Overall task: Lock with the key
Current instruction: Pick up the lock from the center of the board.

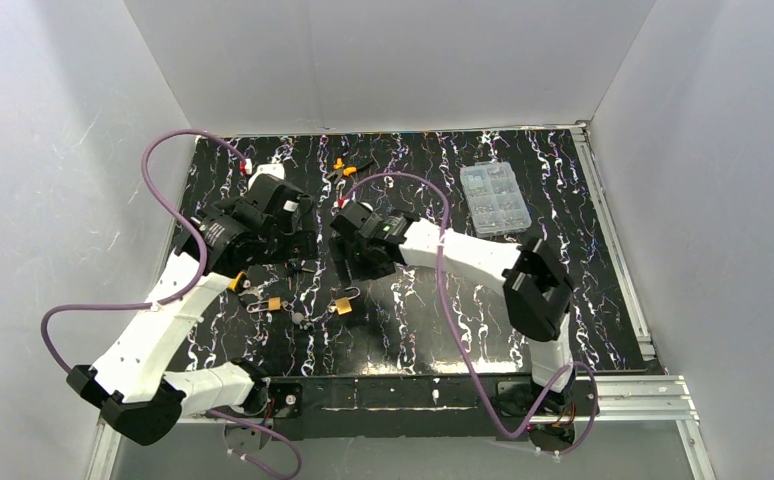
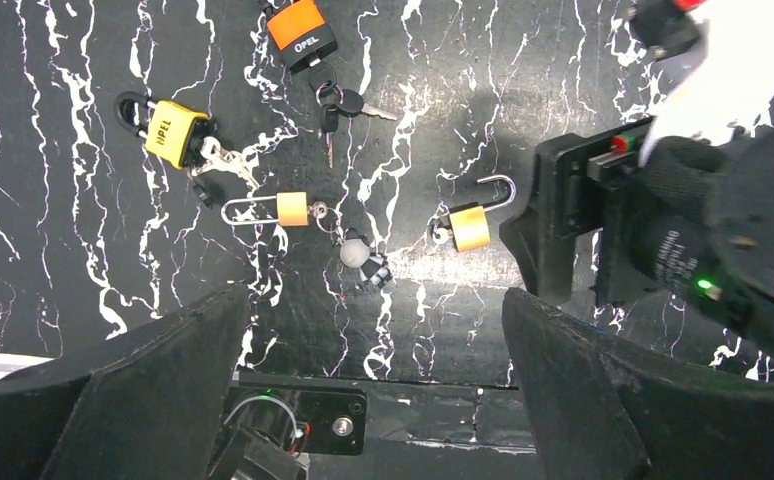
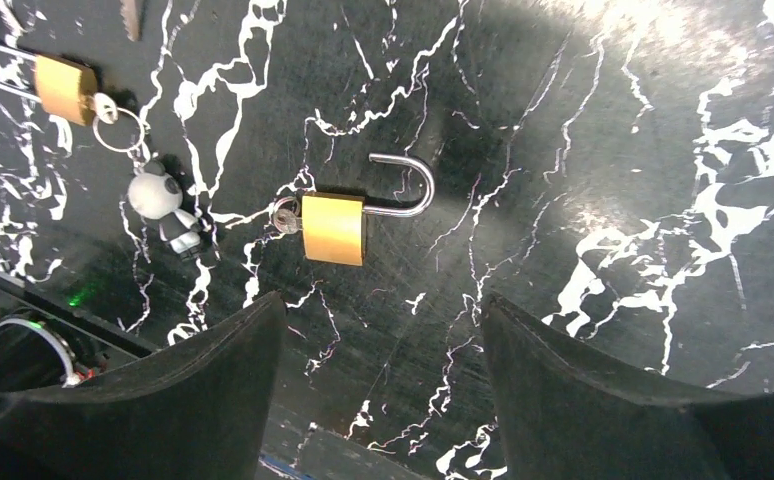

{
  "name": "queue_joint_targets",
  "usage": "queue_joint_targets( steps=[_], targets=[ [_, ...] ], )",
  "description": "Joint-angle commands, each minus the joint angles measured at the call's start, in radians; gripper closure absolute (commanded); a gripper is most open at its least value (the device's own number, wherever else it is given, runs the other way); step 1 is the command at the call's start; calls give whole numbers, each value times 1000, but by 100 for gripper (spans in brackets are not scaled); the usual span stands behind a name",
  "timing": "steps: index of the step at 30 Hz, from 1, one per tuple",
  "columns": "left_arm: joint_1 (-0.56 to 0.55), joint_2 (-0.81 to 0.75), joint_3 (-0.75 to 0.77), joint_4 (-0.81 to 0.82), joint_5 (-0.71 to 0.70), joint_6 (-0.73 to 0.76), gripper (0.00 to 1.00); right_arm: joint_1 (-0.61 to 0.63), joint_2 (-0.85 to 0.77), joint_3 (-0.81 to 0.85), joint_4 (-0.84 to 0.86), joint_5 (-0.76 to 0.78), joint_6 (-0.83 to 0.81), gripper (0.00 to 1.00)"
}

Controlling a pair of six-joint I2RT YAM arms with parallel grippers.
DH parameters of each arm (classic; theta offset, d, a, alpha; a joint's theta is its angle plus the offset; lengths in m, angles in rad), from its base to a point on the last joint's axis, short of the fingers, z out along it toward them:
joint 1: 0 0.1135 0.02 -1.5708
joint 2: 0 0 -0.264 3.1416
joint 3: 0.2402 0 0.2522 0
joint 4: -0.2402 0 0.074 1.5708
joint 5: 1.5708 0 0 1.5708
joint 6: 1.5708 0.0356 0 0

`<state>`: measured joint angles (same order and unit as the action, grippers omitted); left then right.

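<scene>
Right gripper (image 3: 378,318) hangs spread wide and empty above the small brass padlock (image 3: 333,229), which lies flat on the black white-veined marble-patterned table (image 3: 613,150), silver shackle swung open, a small silver key (image 3: 285,217) at its base; left gripper (image 2: 373,300) likewise gapes empty

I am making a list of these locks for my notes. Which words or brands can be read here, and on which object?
"OPEL": on the orange padlock.
On the yellow padlock: "OPEL", in dark letters.
On the open brass padlock: no text visible.
</scene>
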<state>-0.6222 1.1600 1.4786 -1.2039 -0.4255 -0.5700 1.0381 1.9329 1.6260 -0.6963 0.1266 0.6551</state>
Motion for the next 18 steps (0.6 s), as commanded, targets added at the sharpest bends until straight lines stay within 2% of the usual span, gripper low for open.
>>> queue_joint_targets(
  steps=[1,18],
  targets=[
    [14,-43,-25,-39,-6,-11,1,7,40,71,-29,-3,13,28],
    [69,-64,-31,-42,-1,9,0,91,192,117,-17,-40,20,31]
  ],
)
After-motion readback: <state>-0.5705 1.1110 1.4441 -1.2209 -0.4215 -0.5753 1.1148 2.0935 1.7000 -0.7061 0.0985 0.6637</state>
